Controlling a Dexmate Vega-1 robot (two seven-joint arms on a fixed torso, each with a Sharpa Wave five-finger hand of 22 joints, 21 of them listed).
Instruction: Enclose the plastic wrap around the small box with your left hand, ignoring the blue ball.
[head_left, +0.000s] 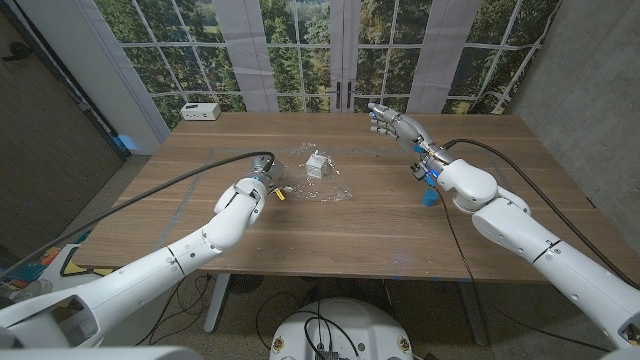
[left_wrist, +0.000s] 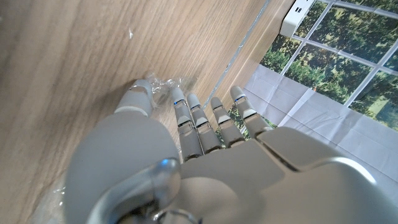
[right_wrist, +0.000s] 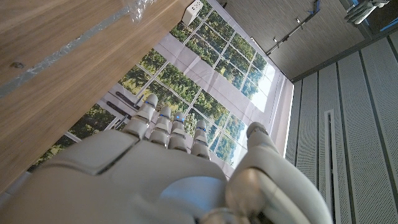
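A small white box stands on a crumpled sheet of clear plastic wrap near the middle of the table. My left hand is at the wrap's left edge, low on the wood. In the left wrist view my left hand has its fingers stretched out, and a crinkled bit of wrap lies between the thumb tip and the fingers, with a gap showing. My right hand hovers over the far right of the table, fingers spread, holding nothing. The blue ball peeks out beside my right forearm.
A white power strip sits at the table's far left corner, also seen as power strip. The wooden table has bare wood in front of the wrap. Windows stand behind the far edge.
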